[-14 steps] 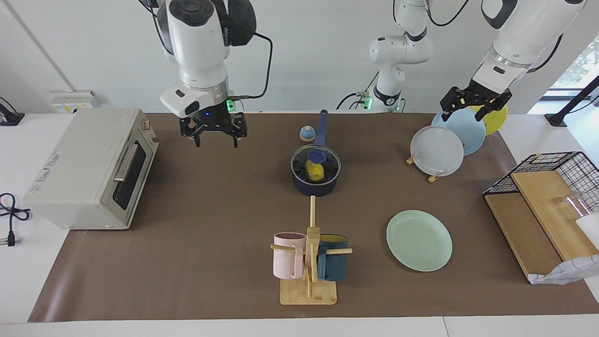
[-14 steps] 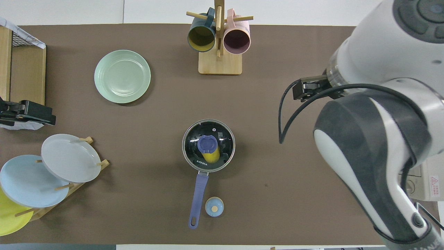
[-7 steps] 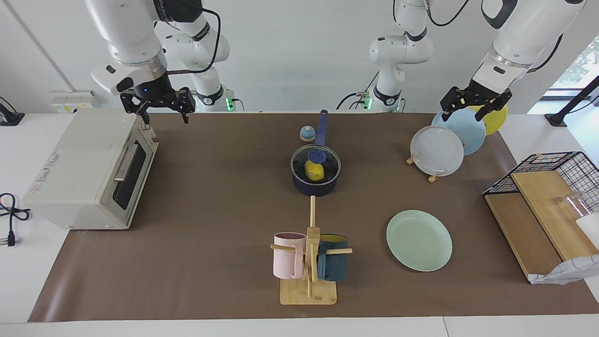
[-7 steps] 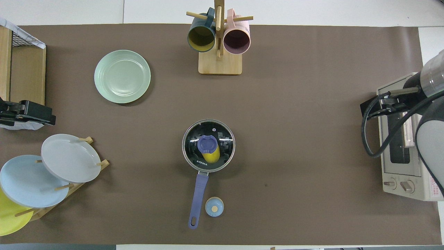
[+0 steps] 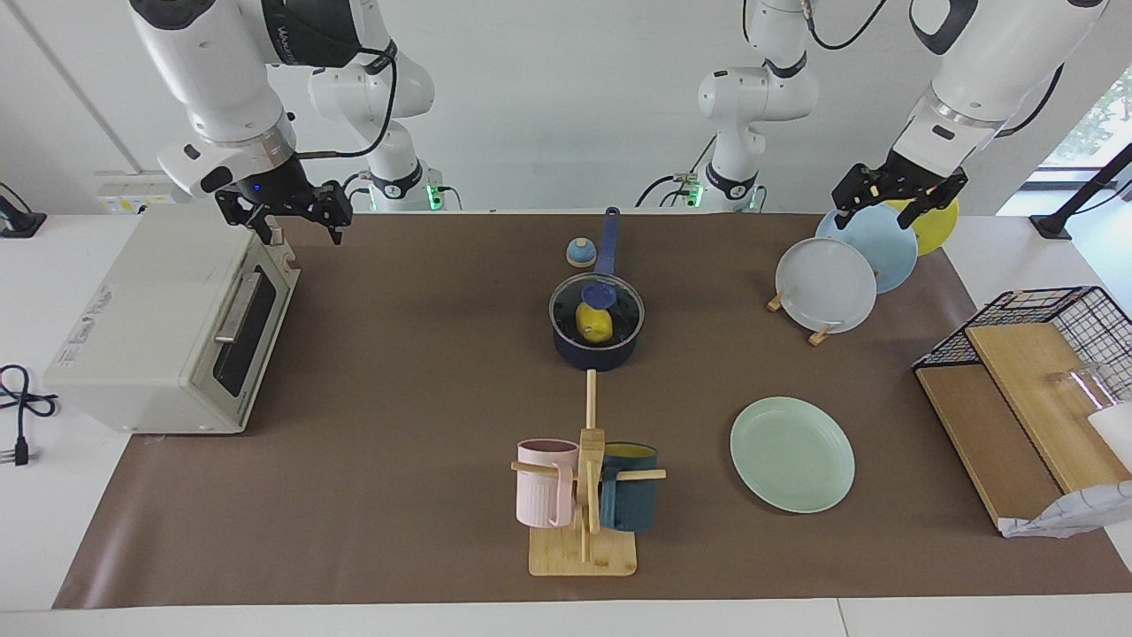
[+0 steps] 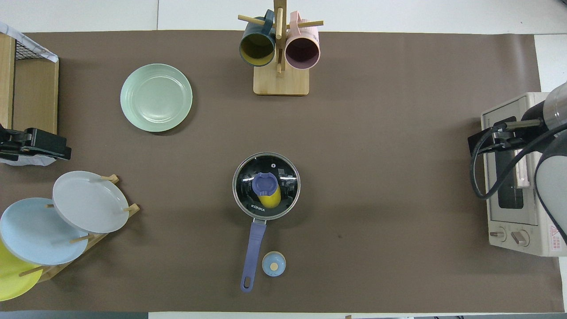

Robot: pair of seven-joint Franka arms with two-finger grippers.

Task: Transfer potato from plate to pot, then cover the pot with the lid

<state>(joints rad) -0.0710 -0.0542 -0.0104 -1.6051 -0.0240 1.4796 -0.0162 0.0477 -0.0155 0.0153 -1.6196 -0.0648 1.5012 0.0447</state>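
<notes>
The yellow potato lies inside the navy pot at the middle of the table. The glass lid with its blue knob sits on the pot, and the potato shows through it. The pot's long handle points toward the robots. The mint-green plate lies bare, farther from the robots, toward the left arm's end; it also shows in the overhead view. My right gripper hangs open and empty over the toaster oven's corner. My left gripper waits open and empty beside the upright plates.
A toaster oven stands at the right arm's end. A wooden mug rack with pink and teal mugs stands farther out than the pot. A plate rack, a small blue bell-shaped knob and a wire basket with boards are also here.
My right arm has swung away from the table's middle toward the right arm's end and now hangs over the toaster oven. The left arm, pot, lid and plate have not moved.
</notes>
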